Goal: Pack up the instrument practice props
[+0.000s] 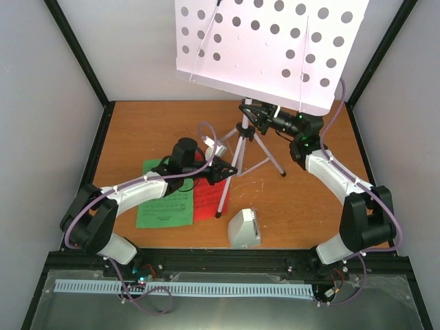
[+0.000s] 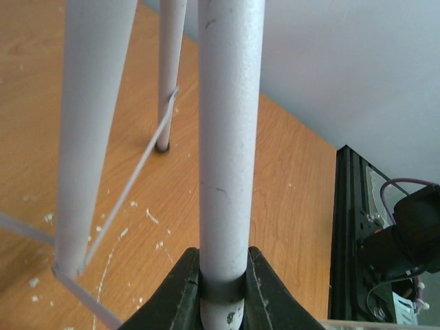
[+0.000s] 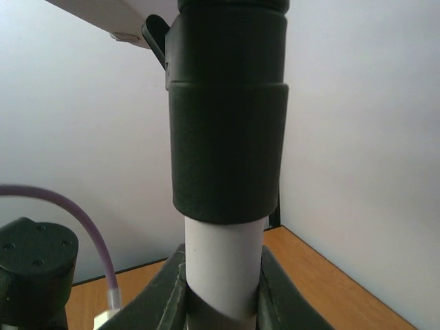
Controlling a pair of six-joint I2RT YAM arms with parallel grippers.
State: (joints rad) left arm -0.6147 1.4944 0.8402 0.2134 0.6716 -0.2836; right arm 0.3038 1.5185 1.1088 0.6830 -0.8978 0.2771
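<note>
Grips on the music stand [image 1: 268, 48] look chosen to control it at two heights. The right gripper [image 3: 223, 282], upper centre of the overhead view, is pinched on the pale post just under the black collar [image 3: 227, 137], probably to hold the top-heavy perforated desk upright. The left gripper [image 2: 223, 278], at the middle of that view, is pinched on a silver tube of the tripod [image 1: 240, 161], apparently the leg nearest the arms. My guess is that this hold is meant to fold the leg in while the post is steadied. The stand itself rises from the centre of the table [image 1: 309, 206], and its white desk tilts across the top of the frame. The green sheet [image 1: 163, 203] lies flat at lower left of centre. The red sheet [image 1: 205, 199] is tucked against its right edge and partly hidden under the left arm. The metronome [image 1: 244, 229] sits apart at lower centre, close to the near edge; none of the three looks packed yet. The surface is orange-brown wood, flecked with small white marks in the left wrist view. Plain pale walls [image 1: 41, 103] close in the sides and back, with black frame posts [image 1: 75, 51] in the corners.
</note>
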